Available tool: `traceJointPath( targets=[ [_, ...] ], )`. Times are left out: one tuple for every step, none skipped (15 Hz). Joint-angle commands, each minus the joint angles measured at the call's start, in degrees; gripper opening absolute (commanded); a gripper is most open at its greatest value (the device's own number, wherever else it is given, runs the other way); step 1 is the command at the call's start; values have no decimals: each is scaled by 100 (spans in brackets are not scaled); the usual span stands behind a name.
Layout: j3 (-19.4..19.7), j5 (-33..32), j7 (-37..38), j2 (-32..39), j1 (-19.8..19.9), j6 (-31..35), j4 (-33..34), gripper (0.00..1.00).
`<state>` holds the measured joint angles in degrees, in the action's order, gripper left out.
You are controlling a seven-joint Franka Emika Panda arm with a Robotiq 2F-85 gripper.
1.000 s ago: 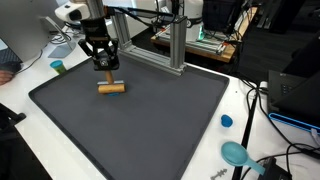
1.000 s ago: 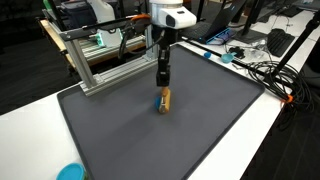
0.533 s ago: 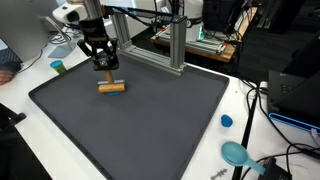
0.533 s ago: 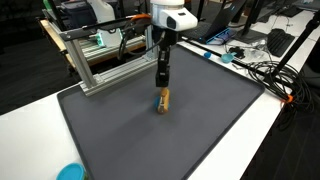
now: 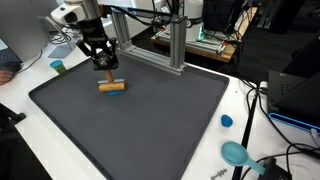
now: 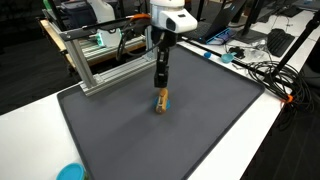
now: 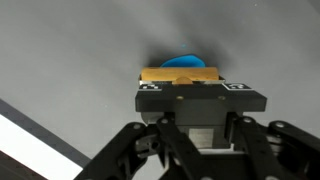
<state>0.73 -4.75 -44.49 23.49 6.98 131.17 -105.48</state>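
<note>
Gripper (image 5: 103, 66) hangs fingers-down, holding a short tan wooden roller (image 5: 111, 87) by its upright handle. The jaws are closed on the handle, and the wrist view shows dark linkages over the roller.

That roller is held over the dark grey mat (image 5: 150, 125), toward the mat's 10 o'clock corner in an exterior view. A small blue piece (image 7: 183, 61) sits at its far side in the wrist view, at 12 o'clock of the roller; whether it is joined to the wood or only touches it is unclear.

The main risk comes from the grip. In an exterior view the roller sits directly under the fingertips, held between them by its handle. A loose pinch would probably let it tilt or slip out on lifting.

Further out, a silver aluminium frame (image 5: 176, 45) stands at 2 o'clock of the roller along the mat's far edge, and a wide swing could strike it. A small blue cap (image 5: 226, 121) lies on the white table (image 5: 238, 100) at 4 o'clock, well apart.
</note>
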Motion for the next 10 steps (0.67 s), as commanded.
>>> traceJointPath(
  targets=[
    [148, -360, 77, 414, 54, -289, -98, 22],
    [153, -362, 78, 418, 56, -307, -90, 22],
    [161, -367, 88, 415, 56, -322, -88, 22],
    [170, -375, 98, 413, 54, -337, -82, 22],
    [190, -390, 126, 411, 54, -351, -69, 22],
    [200, -383, 123, 404, 65, -389, -50, 22],
    [206, -371, 110, 399, 77, -431, -34, 22],
    [226, -387, 134, 396, 77, -460, -22, 22],
    [237, -392, 143, 402, 78, -501, -6, 22],
    [248, -391, 146, 407, 82, -551, 8, 22]
  ],
)
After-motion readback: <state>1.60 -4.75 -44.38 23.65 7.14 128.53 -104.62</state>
